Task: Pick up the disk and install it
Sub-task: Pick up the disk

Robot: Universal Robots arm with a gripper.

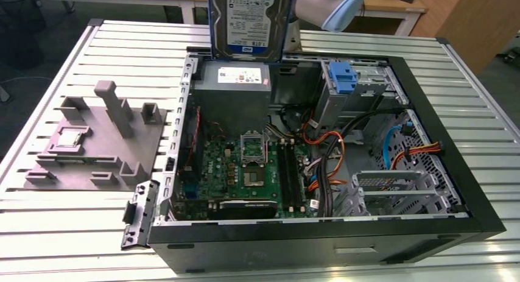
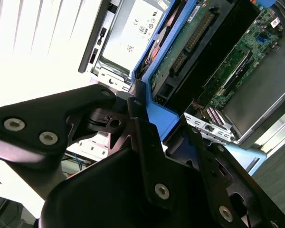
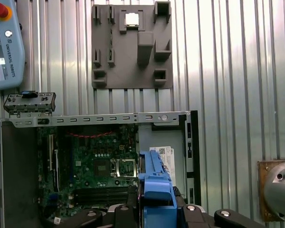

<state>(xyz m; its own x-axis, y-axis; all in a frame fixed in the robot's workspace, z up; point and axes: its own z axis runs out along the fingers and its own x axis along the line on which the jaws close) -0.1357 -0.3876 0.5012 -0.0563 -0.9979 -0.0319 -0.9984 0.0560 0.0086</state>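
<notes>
The disk (image 1: 248, 20) hangs upright above the back edge of the open computer case (image 1: 479, 190), just over the grey power-supply box (image 1: 235, 90). Its white-and-blue label faces the exterior camera. In the second wrist view my gripper (image 2: 154, 126) is shut on the disk's blue bracket (image 2: 168, 116), with the drive's green circuit board (image 2: 194, 42) beyond the black fingers (image 2: 104, 111). In the first wrist view the gripper (image 3: 156, 211) clamps the blue-framed disk (image 3: 156, 178) above the case's interior.
Inside the case lie the motherboard (image 1: 252, 172), an upright blue plastic carrier (image 1: 345, 81), a metal drive cage (image 1: 390, 190) and loose orange and black cables (image 1: 329, 160). A grey fixture plate (image 1: 97, 142) sits on the slatted table at the exterior view's left. A teach pendant (image 3: 4, 42) lies nearby.
</notes>
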